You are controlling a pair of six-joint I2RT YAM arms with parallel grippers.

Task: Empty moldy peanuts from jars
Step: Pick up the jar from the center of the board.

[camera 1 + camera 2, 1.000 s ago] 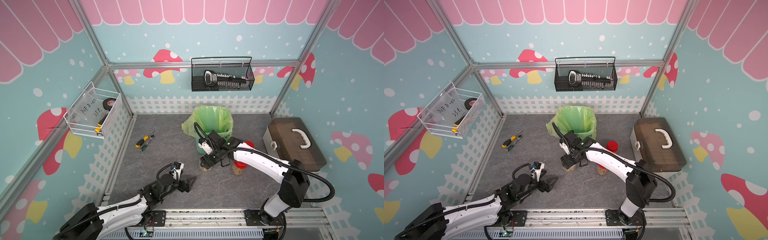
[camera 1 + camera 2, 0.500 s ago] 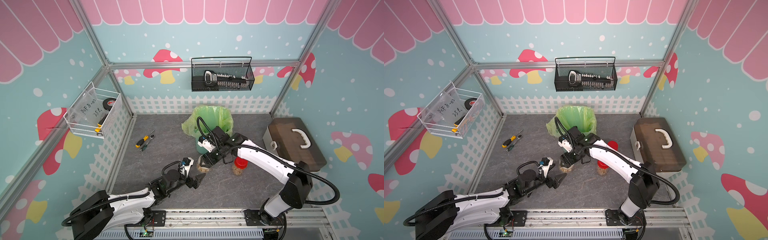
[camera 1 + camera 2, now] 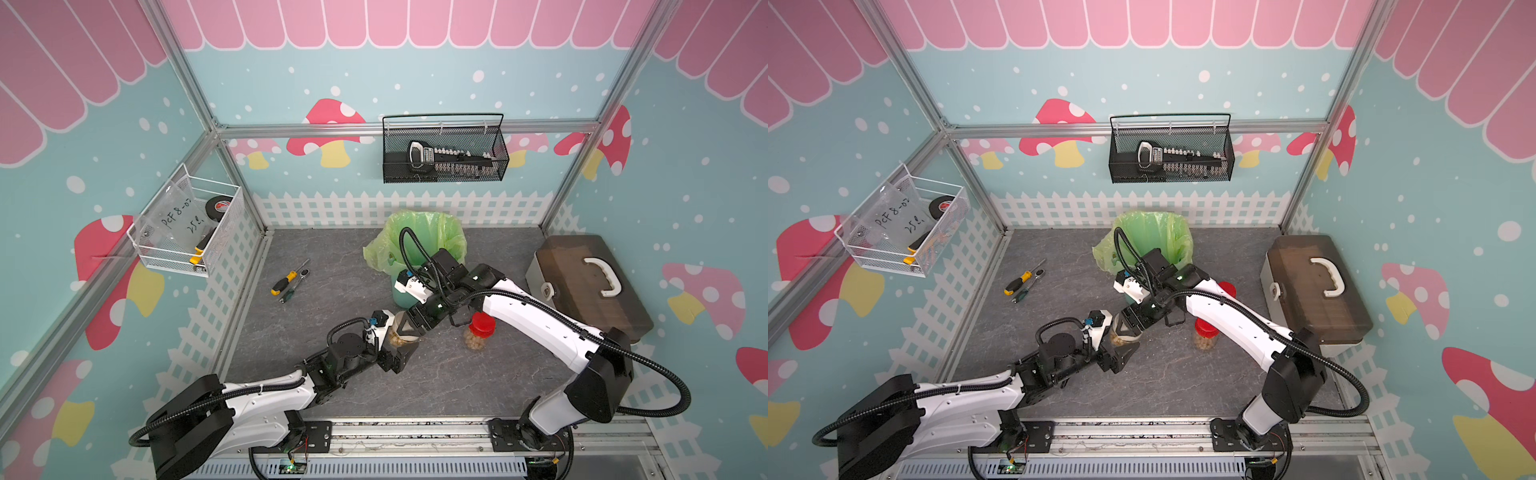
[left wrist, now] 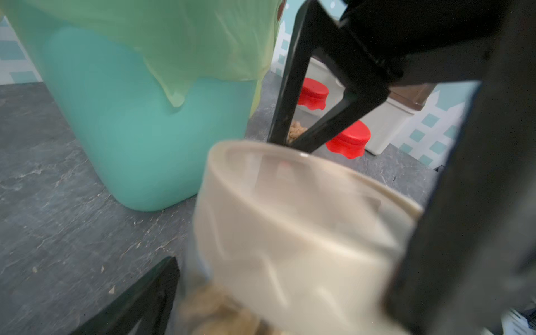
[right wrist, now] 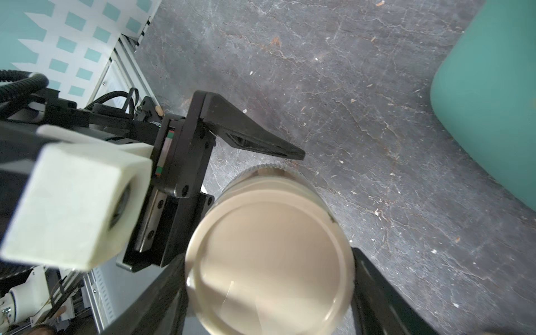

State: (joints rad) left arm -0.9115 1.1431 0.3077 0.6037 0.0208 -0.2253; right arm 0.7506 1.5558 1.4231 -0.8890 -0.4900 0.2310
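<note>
1. In both top views the beige-lidded jar point(image 3: 400, 337) sits just below the middle of the frame, on the near side of the teal bin point(image 3: 400, 294). Moldy peanuts point(image 3: 1121, 341) show through its clear wall.
2. The right gripper point(image 3: 411, 325) reaches in from the upper right. Its fingers are clamped on the beige lid point(image 5: 269, 261), one on each side.
3. The left gripper point(image 3: 394, 344) comes in from the lower left with its fingers spread wide and the jar body between them. In the right wrist view one finger point(image 5: 229, 116) stands clear of the jar, with a strip of grey mat point(image 5: 362, 101) showing between them.
4. In the left wrist view the lid looks tilted. Whether the jar's base rests on the mat cannot be told.
5. A red-lidded jar point(image 3: 481, 330) stands upright to the right of the held jar and apart from it, with peanuts in its lower part.
6. In a top view a second red lid point(image 3: 1226, 286) peeks out just above the right arm, further up the frame.
</note>
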